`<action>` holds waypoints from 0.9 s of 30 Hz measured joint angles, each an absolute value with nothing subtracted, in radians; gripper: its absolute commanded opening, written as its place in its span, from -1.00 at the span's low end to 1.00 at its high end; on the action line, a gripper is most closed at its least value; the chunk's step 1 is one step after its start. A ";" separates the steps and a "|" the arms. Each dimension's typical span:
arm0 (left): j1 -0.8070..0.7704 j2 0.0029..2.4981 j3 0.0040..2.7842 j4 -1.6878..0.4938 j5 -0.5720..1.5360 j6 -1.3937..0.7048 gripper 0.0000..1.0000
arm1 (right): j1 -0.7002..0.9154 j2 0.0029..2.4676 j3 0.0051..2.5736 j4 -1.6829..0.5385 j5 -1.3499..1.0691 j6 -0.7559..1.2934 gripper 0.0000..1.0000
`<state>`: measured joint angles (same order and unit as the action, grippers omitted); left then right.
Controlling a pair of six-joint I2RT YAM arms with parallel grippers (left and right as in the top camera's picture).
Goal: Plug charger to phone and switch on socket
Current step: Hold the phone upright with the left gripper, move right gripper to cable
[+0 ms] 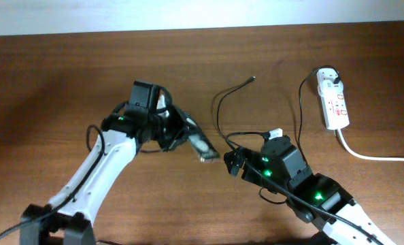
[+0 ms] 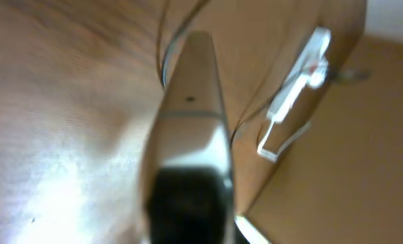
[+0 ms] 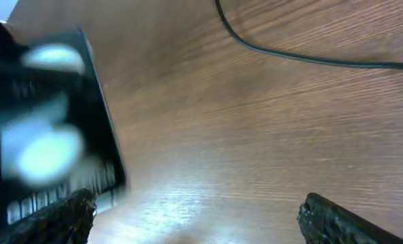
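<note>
Overhead view: the left tool [image 1: 183,136] is clamped on the phone [image 1: 204,145], holding it tilted over the counter [image 1: 52,82]. The right tool [image 1: 230,164], jaws spread wide, faces the phone's free end, just beside it. The charger [image 1: 216,109] cable loops beyond, partly hidden under the right arm [image 1: 324,197], its connector tip lying loose. The socket [image 1: 335,103] rests far right, its thick white cord [image 1: 372,155] trailing off.

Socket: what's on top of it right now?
The charger's white adapter sits on the socket's far end, its black cable leading off. Its pins are covered.
</note>
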<state>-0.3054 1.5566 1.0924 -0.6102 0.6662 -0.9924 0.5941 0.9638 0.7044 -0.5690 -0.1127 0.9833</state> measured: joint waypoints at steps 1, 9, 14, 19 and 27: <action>-0.306 1.570 1.092 -0.668 0.707 -0.939 -1.00 | 0.594 0.964 0.704 -0.569 -0.101 0.982 0.98; -0.273 1.581 1.092 -0.962 0.937 -0.590 -1.00 | 0.594 0.977 0.705 -0.572 0.112 0.957 0.91; -0.269 1.581 1.092 -0.984 0.972 -0.546 -1.00 | 0.593 1.114 0.889 -0.768 0.147 0.933 0.89; -0.269 1.581 1.092 -0.984 0.940 -0.540 -1.00 | 0.518 1.451 1.300 -0.967 0.183 0.916 0.89; -0.269 1.581 1.092 -0.984 0.934 -0.538 -1.00 | 0.358 1.743 1.435 -0.780 0.187 0.915 0.86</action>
